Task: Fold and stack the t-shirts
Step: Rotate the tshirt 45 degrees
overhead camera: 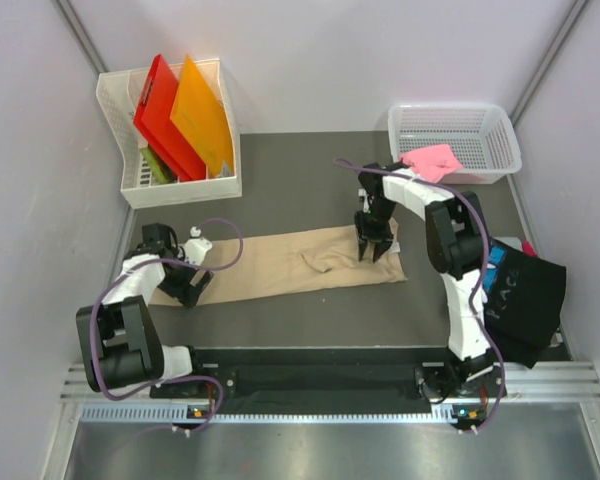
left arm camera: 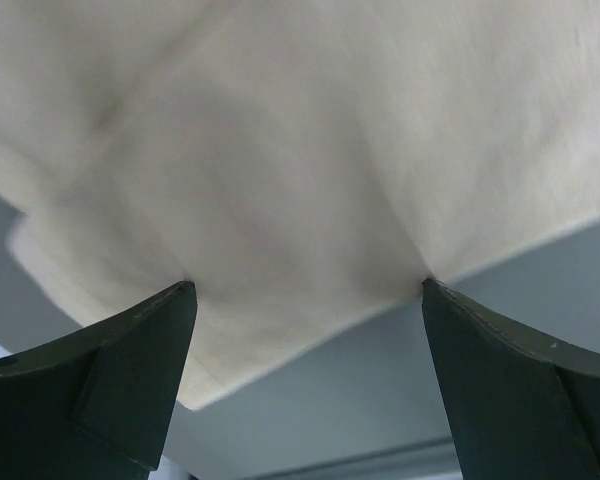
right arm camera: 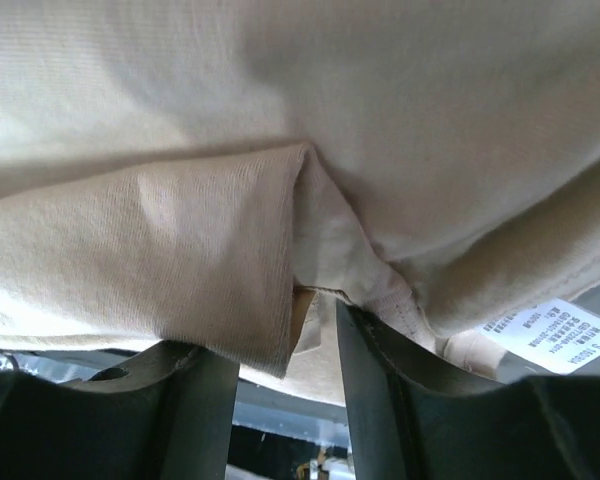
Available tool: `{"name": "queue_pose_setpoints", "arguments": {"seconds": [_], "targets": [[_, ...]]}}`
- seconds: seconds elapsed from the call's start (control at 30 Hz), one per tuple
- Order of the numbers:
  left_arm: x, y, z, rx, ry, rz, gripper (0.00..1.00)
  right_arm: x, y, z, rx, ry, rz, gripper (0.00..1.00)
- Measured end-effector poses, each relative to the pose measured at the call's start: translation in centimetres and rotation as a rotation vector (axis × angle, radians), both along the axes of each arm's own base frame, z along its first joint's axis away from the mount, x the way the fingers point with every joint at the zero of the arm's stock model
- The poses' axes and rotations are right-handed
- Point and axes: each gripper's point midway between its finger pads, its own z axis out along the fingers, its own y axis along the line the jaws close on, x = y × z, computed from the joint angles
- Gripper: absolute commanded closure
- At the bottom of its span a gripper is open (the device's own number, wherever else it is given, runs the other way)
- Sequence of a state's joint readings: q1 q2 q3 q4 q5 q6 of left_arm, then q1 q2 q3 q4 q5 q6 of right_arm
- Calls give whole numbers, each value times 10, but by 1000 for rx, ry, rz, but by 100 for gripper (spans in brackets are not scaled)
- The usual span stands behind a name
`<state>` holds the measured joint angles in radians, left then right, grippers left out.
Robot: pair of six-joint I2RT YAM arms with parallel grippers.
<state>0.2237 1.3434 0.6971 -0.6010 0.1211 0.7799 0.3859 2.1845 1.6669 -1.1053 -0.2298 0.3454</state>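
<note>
The tan t-shirt [overhead camera: 280, 262] lies on the dark table as a long folded strip. My left gripper [overhead camera: 188, 288] stands over its left end, wide open, both fingertips resting on the cloth [left arm camera: 280, 150] near its edge, with nothing between them [left arm camera: 308, 285]. My right gripper [overhead camera: 375, 248] is at the strip's right end. Its jaws [right arm camera: 285, 330] are closed partway on a hanging fold of the tan cloth [right arm camera: 380, 100], beside the white neck label [right arm camera: 545, 335]. The pink t-shirt [overhead camera: 432, 160] hangs over the basket's rim. The black t-shirt [overhead camera: 520, 295] lies at the right edge.
A white mesh basket [overhead camera: 480, 112] stands at the back right. A white bin [overhead camera: 118, 120] at the back left holds red and orange plastic sheets [overhead camera: 185, 115]. Purple cables loop over both arms.
</note>
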Motion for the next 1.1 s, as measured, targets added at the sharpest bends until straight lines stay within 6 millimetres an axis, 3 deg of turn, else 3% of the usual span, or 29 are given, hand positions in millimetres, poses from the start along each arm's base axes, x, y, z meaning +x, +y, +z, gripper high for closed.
{"name": "queue_pose_setpoints", "arguments": {"seconds": [0.13,0.23,0.77,0.9,0.97,1.03,1.1], "targets": [[-31,-4,-5,-9,107,-1,1,17,4,1,-21,24,13,57],[-42,-6,-6,-19,147,-2,1,36,9,2,-29,5,26,56],[-51,-21,-4,-100,195,20,1,179,49,16,105,-470,62,51],[-55,-28,4,-138,223,16,1,186,49,17,112,-498,62,45],[-51,-30,16,-157,227,15,1,184,48,17,95,-504,66,45],[-31,-30,40,-174,183,13,1,176,42,19,60,-497,66,44],[1,-29,70,-187,94,9,1,162,31,26,6,-478,53,44]]}}
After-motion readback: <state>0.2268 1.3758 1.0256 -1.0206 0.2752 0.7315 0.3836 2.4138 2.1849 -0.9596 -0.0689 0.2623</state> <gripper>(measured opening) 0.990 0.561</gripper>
